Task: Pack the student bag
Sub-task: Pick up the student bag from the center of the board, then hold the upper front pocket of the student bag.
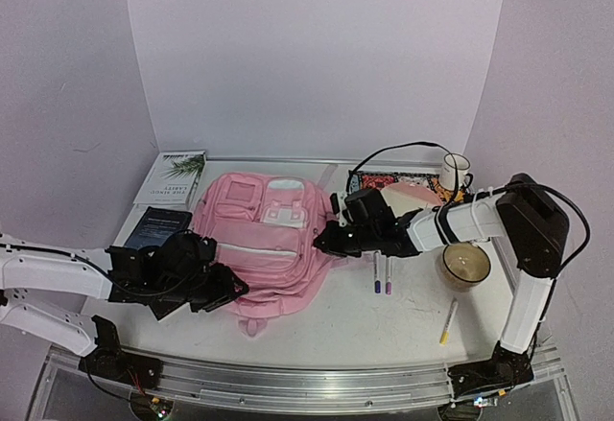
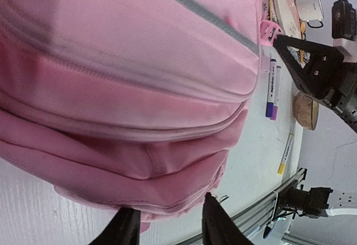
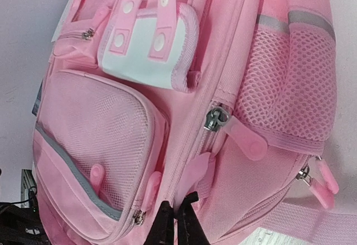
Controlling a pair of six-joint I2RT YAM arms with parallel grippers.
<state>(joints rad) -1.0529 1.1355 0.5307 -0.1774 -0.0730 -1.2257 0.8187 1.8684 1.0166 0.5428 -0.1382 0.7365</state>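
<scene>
Two pens (image 1: 382, 275): side by side on the counter (image 1: 336, 330), just right of the bag (image 1: 259, 234).
Bag: flat mid-counter, front pockets up, between my two tools.
Left tool (image 2: 170, 206): spread, tips at the bag's near edge.
Right tool (image 3: 177, 211): pressed together, pinching a pink zip pull (image 3: 198, 169) on the bag's right side, as far as I can see.

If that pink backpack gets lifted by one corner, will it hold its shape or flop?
Probably flops: the backpack is soft fabric, creased and lying slumped. It is likely light, since it looks flat and unfilled. It is unlikely to roll.
</scene>
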